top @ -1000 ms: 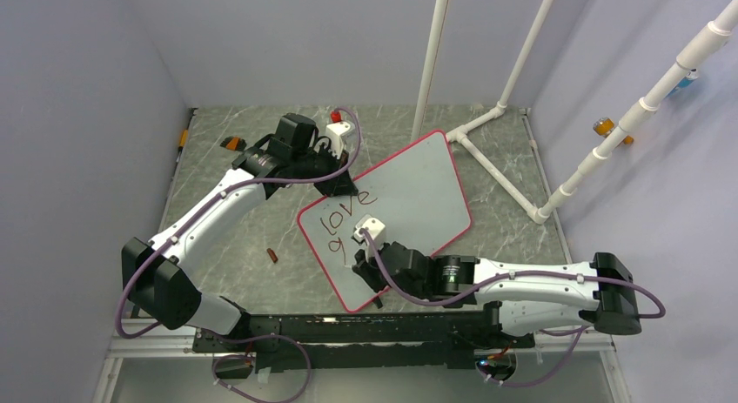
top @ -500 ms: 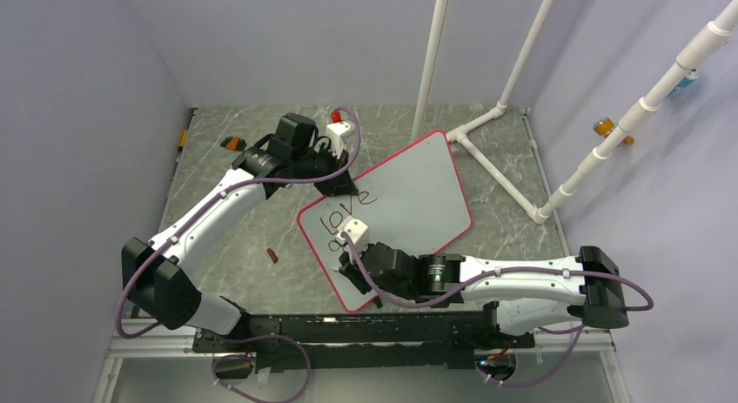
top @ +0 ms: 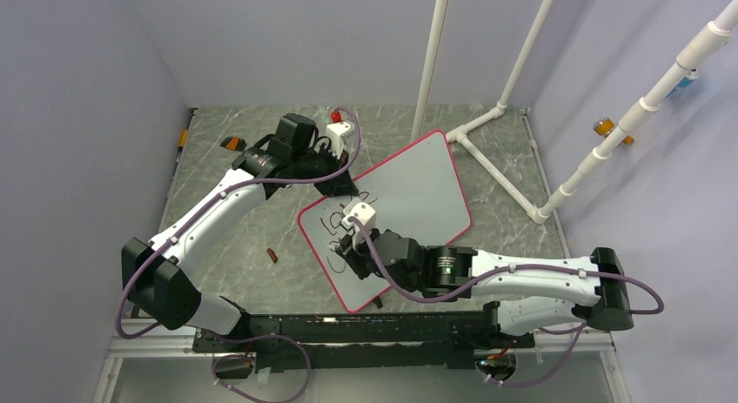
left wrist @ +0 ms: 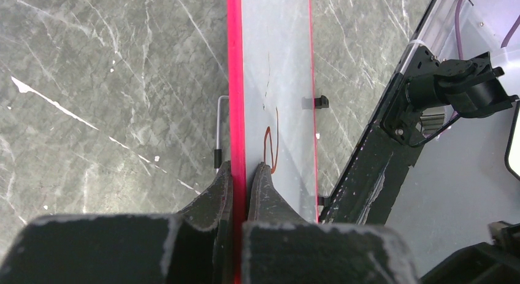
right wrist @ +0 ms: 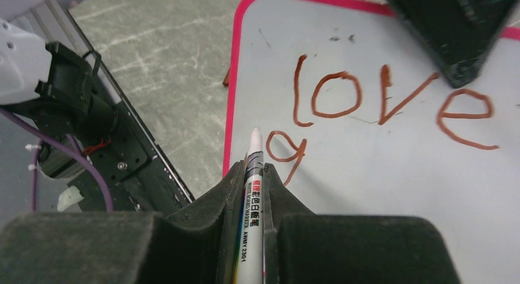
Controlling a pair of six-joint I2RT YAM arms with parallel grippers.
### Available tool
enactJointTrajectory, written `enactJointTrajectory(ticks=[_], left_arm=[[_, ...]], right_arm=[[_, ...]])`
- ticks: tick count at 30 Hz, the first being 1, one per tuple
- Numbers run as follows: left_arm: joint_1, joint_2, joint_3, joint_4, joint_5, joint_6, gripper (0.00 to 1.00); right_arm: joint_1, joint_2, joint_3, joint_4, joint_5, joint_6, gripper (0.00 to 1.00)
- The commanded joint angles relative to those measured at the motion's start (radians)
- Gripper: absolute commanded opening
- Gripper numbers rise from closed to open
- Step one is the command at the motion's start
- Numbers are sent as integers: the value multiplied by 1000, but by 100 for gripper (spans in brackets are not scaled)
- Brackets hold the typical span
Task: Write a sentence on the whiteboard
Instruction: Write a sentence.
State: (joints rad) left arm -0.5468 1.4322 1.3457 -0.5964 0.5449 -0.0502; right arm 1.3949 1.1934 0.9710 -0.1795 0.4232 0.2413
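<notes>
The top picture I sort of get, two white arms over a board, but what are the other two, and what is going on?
Those are two robot arms bolted at the near edge of a grey marbled table. The top picture comes from a fixed camera above and behind them. The other two come from cameras on each wrist, looking along that arm's own jaws. The left arm has its jaws shut on the pink edge of a whiteboard. The right arm grips a marker, tip near the board. The writing reads "love", with a "g" below. White pipes stand at the back right.
</notes>
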Motion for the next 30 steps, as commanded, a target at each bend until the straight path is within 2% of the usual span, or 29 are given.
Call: enactJointTrajectory(ticks=[1,5,12,30], left_arm=[[10,-15,-15,45,-250,166,0],[10,-15,-13,46,-249,166,0],[11,-18,-15,47,-248,162,0],[11,-31,-20,54,-230,158,0]], right_arm=[[-2,-70,20,40,86,-15,0],[-2,-94,-15,15,162,1,0],[-9,-110,-43,7,203,12,0],[-32,-75,-23,24,179,1,0]])
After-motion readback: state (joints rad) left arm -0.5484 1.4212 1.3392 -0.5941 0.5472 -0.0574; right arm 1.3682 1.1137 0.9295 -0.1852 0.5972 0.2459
